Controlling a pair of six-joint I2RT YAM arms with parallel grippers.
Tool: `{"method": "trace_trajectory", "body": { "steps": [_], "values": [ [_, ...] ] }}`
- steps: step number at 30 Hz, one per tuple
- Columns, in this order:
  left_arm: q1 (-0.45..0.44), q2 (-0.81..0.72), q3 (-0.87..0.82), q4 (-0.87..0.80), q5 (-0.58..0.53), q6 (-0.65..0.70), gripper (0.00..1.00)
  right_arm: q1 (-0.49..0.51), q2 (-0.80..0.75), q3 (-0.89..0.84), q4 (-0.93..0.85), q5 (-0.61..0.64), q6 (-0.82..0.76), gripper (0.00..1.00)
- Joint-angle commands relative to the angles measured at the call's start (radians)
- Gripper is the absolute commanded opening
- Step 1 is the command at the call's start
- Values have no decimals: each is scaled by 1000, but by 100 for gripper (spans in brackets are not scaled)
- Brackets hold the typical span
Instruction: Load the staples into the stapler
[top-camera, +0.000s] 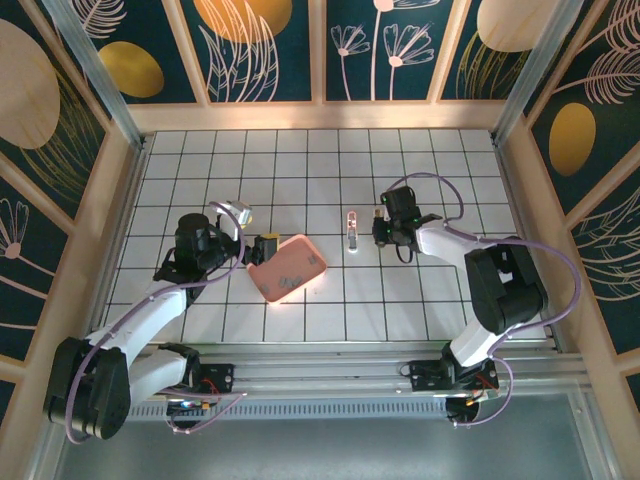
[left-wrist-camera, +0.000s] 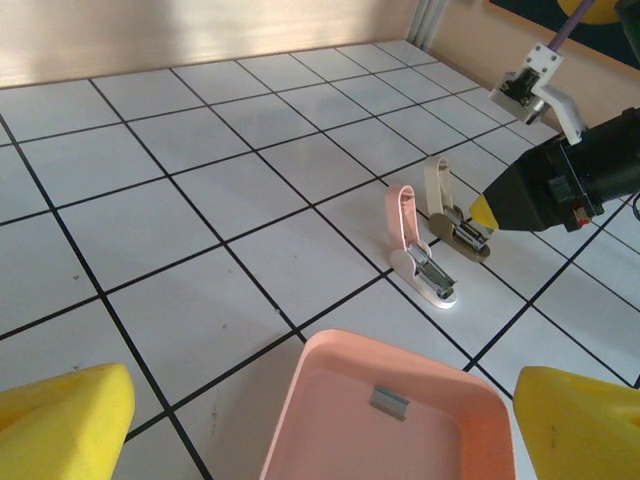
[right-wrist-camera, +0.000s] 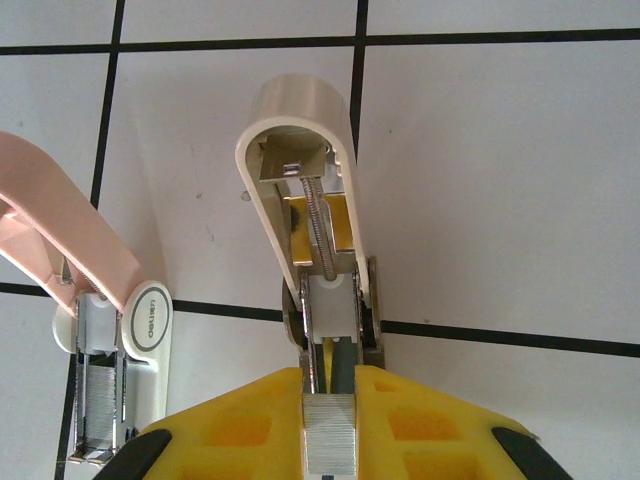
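Between the right fingers (right-wrist-camera: 240, 425), which are clamped together on it, sits a short strip of staples (right-wrist-camera: 330, 440). It points lengthwise at the open channel of the cream-lidded stapler (right-wrist-camera: 300, 120) directly ahead. We cannot tell whether its front end has entered the channel yet.

We judge the main risk to be alignment. If the strip goes in slightly skewed or tilted, it could catch on the channel wall or the spring (right-wrist-camera: 318, 225) and snap or pop out of the grip. The stapler lies loose on the surface (left-wrist-camera: 200, 200) with nothing steadying it, so a forward push may simply slide or spin it away. It could also tip the raised lid shut.

Just beside it lies a pink-lidded stapler (right-wrist-camera: 60, 250), also open, with staples showing in its channel. A sideways correction could knock it.

Well apart from both, the left fingers (left-wrist-camera: 60, 420) stand wide open over the pink tray (left-wrist-camera: 290, 430), which holds several spare strips (left-wrist-camera: 388, 402). They offer no support from there.
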Motion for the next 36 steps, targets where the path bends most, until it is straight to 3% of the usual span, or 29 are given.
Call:
{"method": "trace_trajectory", "body": {
  "steps": [1, 36],
  "values": [
    [-3, 4, 19, 34, 29, -8, 97, -4, 15, -6, 16, -17, -17, 19],
    [-4, -1, 19, 31, 30, -4, 97, -8, 26, 27, 10, 4, -52, 18]
  ]
}}
